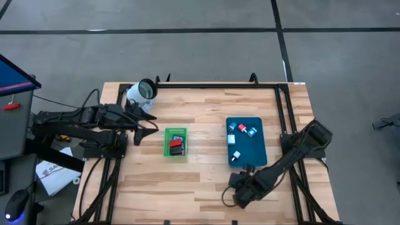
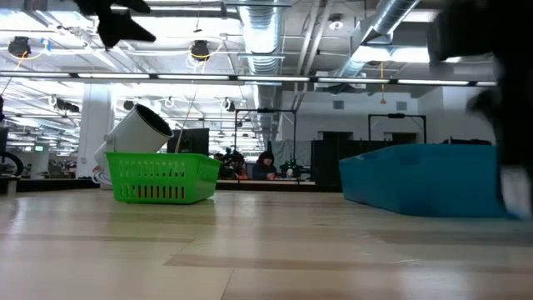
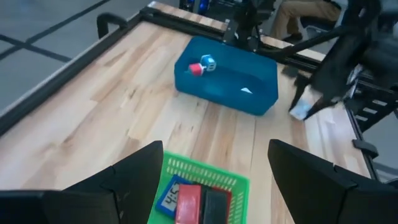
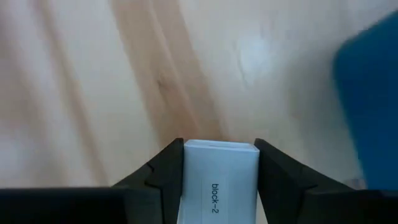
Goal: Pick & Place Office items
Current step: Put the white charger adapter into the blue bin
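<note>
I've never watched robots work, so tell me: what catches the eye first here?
The right gripper, near the table's front edge, clamps a small white block labelled "block-2". Beside it sits a blue tray with tiny blocks; a green basket sits mid-table, near the open left gripper.

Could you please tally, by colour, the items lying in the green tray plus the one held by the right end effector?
Blue block: 1
Red block: 1
Black block: 1
White block, held in the right end effector: 1
Total, three of them in the green tray: 4
</note>
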